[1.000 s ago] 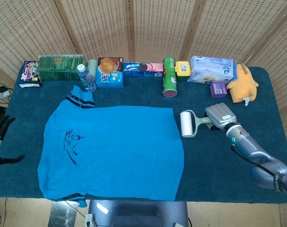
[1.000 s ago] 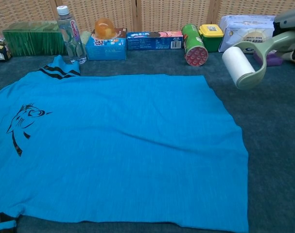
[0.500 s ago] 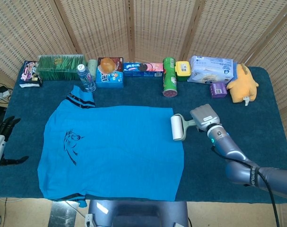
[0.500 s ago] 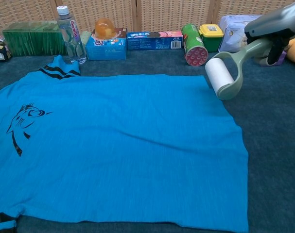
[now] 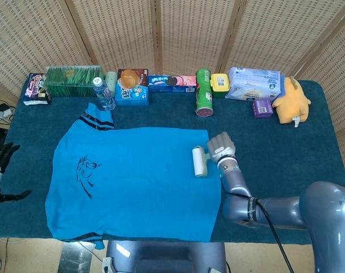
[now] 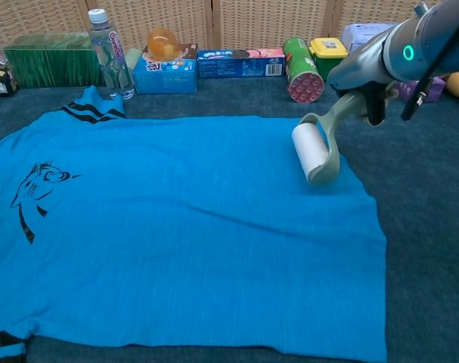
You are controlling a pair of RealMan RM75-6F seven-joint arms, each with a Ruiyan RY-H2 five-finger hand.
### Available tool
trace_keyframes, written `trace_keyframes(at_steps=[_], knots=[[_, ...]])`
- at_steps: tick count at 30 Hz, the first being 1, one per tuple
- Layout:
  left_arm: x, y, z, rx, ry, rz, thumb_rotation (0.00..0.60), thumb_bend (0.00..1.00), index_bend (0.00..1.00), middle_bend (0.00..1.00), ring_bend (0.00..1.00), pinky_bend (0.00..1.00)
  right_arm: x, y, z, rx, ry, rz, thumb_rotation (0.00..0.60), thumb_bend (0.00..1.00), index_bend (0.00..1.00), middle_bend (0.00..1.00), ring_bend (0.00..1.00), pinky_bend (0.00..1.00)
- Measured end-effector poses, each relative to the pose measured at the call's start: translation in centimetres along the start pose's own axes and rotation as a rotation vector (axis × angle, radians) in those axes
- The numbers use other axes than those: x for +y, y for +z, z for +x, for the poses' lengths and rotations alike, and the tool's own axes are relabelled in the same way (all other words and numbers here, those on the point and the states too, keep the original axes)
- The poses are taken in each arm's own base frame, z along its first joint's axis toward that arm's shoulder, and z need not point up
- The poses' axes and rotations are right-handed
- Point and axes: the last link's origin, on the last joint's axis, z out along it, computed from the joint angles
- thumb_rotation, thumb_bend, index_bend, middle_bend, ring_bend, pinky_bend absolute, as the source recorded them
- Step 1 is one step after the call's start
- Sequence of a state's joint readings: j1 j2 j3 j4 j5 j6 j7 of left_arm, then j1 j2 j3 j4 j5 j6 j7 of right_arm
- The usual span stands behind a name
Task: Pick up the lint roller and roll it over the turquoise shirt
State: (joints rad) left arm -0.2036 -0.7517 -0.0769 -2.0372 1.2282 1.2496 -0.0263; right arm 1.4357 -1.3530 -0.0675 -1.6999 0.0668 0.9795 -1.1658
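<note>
lint roller (image 6: 311, 151) on shirt's (image 6: 176, 227) right edge

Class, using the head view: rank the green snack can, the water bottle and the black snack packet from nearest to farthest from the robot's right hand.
From the right hand:
1. Green snack can, back row, just behind the hand.
2. Water bottle, back left, by the shirt collar.
3. Black snack packet, far left back corner.

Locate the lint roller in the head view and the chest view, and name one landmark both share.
Head view: lint roller right of centre, over the turquoise shirt's right edge, held by the right hand.
Chest view: lint roller upper right, over the shirt's right part.
Shared landmark: the green can lying behind it.
</note>
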Motion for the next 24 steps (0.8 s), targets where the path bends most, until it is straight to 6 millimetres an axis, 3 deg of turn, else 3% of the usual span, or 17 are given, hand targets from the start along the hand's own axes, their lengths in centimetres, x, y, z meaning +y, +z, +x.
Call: trace_keyframes(at_steps=[15, 24], knots=[[-0.6, -0.3, -0.6, -0.013, -0.012, 0.016, 0.6, 0.08, 0.0, 0.0, 0.0, 0.02, -1.9, 0.6, -0.7, -0.066, -0.043, -0.03, 0.6, 1.0, 0.9, 0.85, 0.81, 1.0], [-0.4, -0.3, -1.0, -0.021, -0.017, 0.015, 0.6, 0.08, 0.0, 0.0, 0.0, 0.02, -3.5, 0.5, 0.3, -0.061, -0.056, -0.038, 0.6, 1.0, 0.9, 0.85, 0.81, 1.0]])
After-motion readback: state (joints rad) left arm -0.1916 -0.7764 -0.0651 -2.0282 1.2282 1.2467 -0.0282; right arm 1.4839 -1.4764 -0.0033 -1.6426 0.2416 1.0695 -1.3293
